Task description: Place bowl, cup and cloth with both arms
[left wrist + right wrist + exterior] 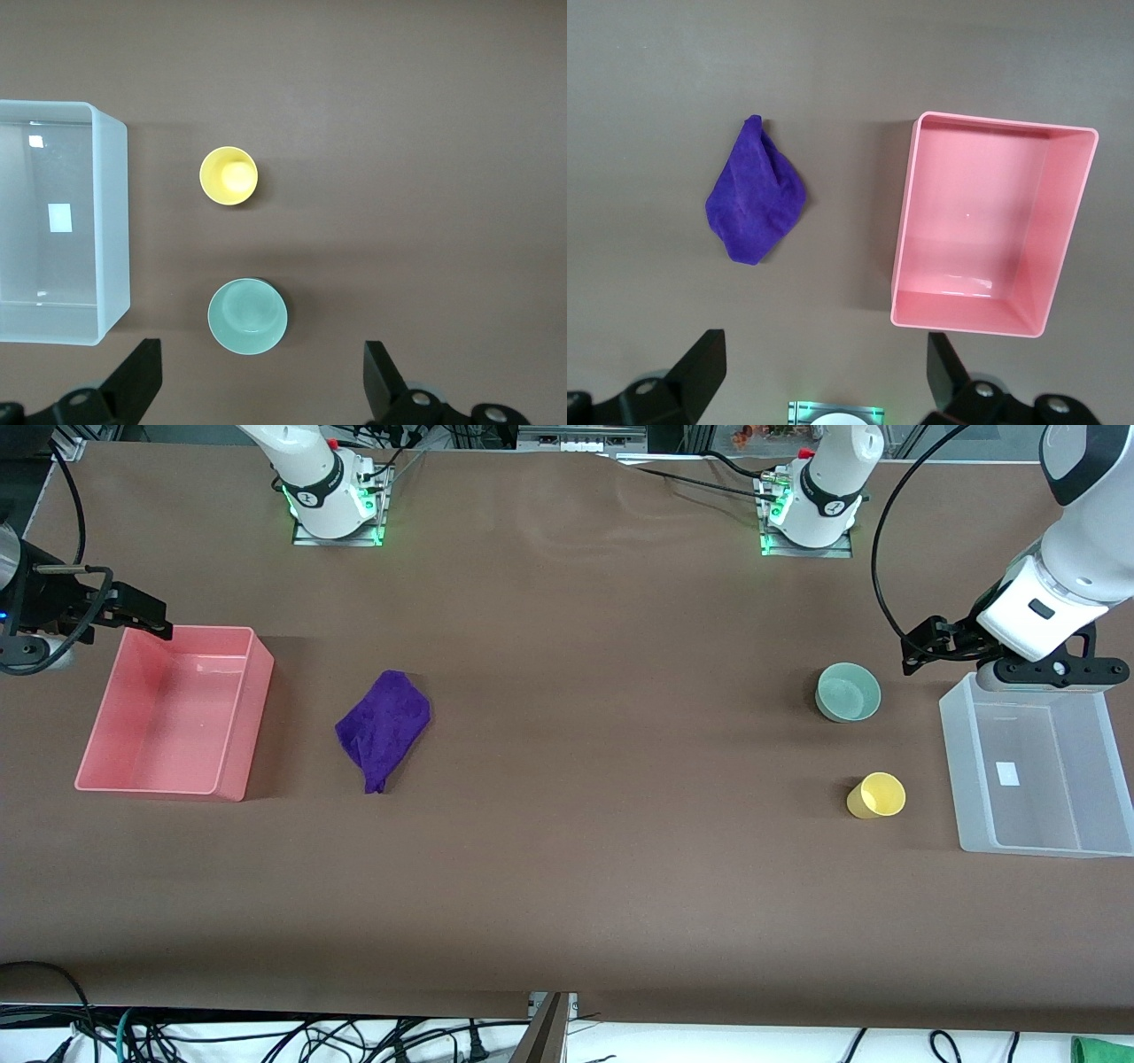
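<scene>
The teal-green bowl (848, 692) stands upright on the brown table toward the left arm's end. The yellow cup (876, 795) stands nearer the front camera than the bowl. Both show from above in the left wrist view, the bowl (247, 315) and the cup (229, 175). The purple cloth (384, 727) lies crumpled toward the right arm's end, beside the pink bin, and shows in the right wrist view (754, 195). My left gripper (923, 646) hangs open and empty in the air (261, 376). My right gripper (140, 613) hangs open and empty over the pink bin's corner (824, 372).
An empty pink bin (237, 722) stands at the right arm's end (905, 221). An empty clear plastic bin (951, 766) stands at the left arm's end, beside the cup and bowl (112, 221). The arm bases stand along the table's edge farthest from the front camera.
</scene>
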